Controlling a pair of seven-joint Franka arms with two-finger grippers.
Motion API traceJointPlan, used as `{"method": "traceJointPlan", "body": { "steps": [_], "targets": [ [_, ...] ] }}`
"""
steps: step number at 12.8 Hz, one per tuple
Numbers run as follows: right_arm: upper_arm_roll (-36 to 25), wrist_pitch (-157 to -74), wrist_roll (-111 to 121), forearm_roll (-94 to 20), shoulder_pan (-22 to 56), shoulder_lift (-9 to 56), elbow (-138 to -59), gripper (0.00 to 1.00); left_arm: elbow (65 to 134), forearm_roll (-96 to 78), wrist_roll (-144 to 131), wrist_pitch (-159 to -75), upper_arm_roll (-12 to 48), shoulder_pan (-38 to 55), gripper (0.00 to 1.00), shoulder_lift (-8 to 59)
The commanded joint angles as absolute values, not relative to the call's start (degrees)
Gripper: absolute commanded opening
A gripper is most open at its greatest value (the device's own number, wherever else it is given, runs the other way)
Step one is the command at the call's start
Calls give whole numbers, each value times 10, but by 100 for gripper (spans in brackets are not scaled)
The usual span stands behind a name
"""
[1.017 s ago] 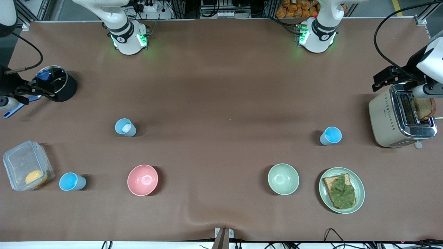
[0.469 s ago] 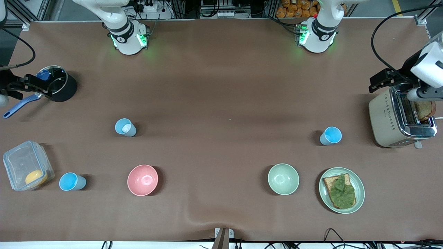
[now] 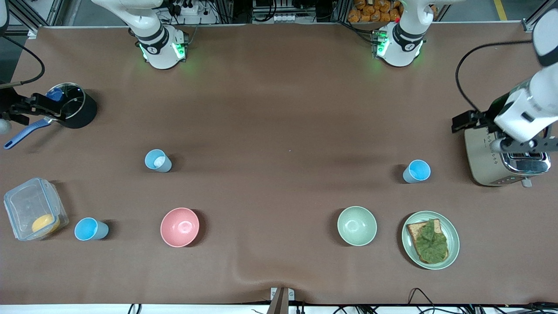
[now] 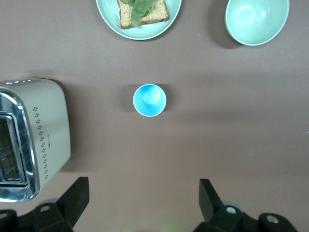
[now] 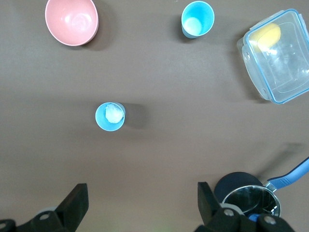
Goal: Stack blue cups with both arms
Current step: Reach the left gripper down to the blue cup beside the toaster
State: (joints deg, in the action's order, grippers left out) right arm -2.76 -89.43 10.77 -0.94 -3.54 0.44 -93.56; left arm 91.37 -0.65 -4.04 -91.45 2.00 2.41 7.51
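Three blue cups stand upright and apart on the brown table. One cup (image 3: 416, 171) stands beside the toaster, toward the left arm's end; it also shows in the left wrist view (image 4: 149, 100). A second cup (image 3: 158, 160) holds something white and shows in the right wrist view (image 5: 110, 116). A third cup (image 3: 90, 229) stands beside the clear container and also shows in the right wrist view (image 5: 197, 19). My left gripper (image 4: 142, 191) is open and empty, high over the toaster (image 3: 518, 146). My right gripper (image 5: 141, 193) is open and empty, high beside the black pot at the table's edge (image 3: 11, 114).
A pink bowl (image 3: 179, 226) and a pale green bowl (image 3: 357, 225) sit near the front camera. A green plate (image 3: 409, 248) carries toast with lettuce. A toaster (image 3: 484, 161), a black pot (image 3: 83, 114) with a blue handle and a clear container (image 3: 26, 205) stand at the table's ends.
The left arm has swung over the toaster toward the front camera and now hides the bread in its slot. The right arm drew back very slightly toward the table's edge, then held still. The cups have not moved.
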Motion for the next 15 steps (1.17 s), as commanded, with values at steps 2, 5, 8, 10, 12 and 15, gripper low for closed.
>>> {"method": "traceJointPlan", "body": {
  "steps": [2,5,8,10,12,15],
  "targets": [
    [-22,-889,98,-9,-38,1,-934,100,987,14,-28,-1013,19,26,100,79],
    [-21,-894,98,-9,-35,4,-934,100,1031,27,-28,-1075,19,25,100,101],
    [-19,-894,99,-9,-35,4,-934,100,950,28,-29,-1036,18,25,100,183],
    [-19,-892,98,-9,-36,4,-934,100,907,37,-34,-1009,18,32,100,227],
    [-19,-891,98,-9,-33,4,-934,100,906,36,-34,-1009,18,27,100,243],
    [-19,-891,99,-9,-34,4,-934,100,911,29,-34,-1017,19,21,100,270]
  ]
}}
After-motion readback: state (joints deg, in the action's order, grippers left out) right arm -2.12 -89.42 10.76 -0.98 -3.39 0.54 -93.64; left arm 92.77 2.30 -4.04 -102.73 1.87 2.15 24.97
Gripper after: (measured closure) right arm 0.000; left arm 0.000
